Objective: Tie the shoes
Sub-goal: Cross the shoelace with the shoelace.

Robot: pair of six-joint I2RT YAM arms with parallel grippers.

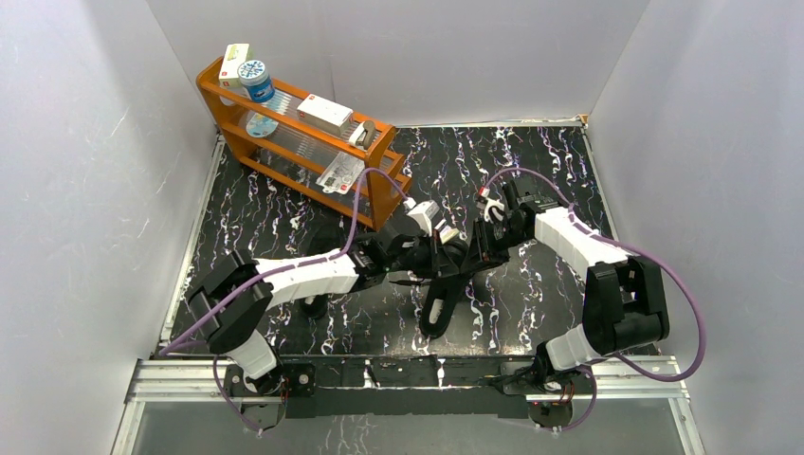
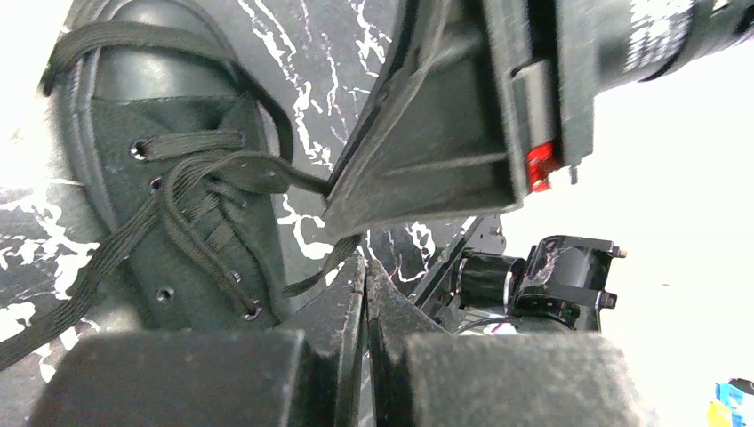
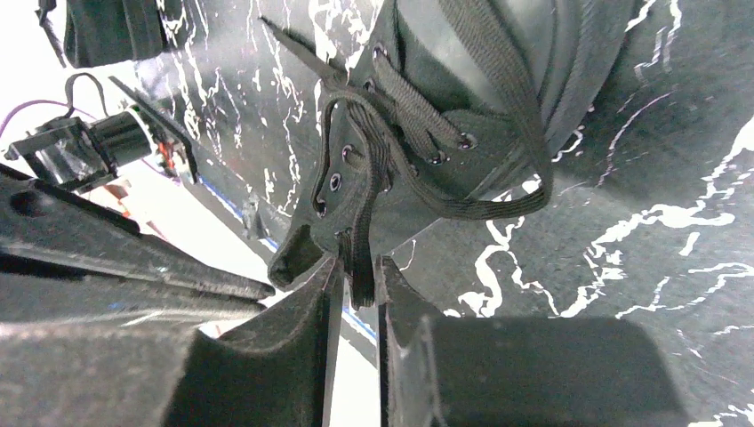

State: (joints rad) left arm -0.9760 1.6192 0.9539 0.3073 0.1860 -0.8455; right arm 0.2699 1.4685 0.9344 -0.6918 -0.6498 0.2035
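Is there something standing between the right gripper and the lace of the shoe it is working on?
Nothing visible does. In the right wrist view the lace hangs between the fingers of the right gripper, coming straight from the shoe. The left gripper is close beside, not in between.

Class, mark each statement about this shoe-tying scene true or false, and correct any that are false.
1. The shoe that both wrist cameras see is black. True.
2. The rack at the back left of the table is blue. False: it is orange.
3. A lace passes between the fingers of the right gripper. True.
4. The left gripper is wide open. False: it is shut.
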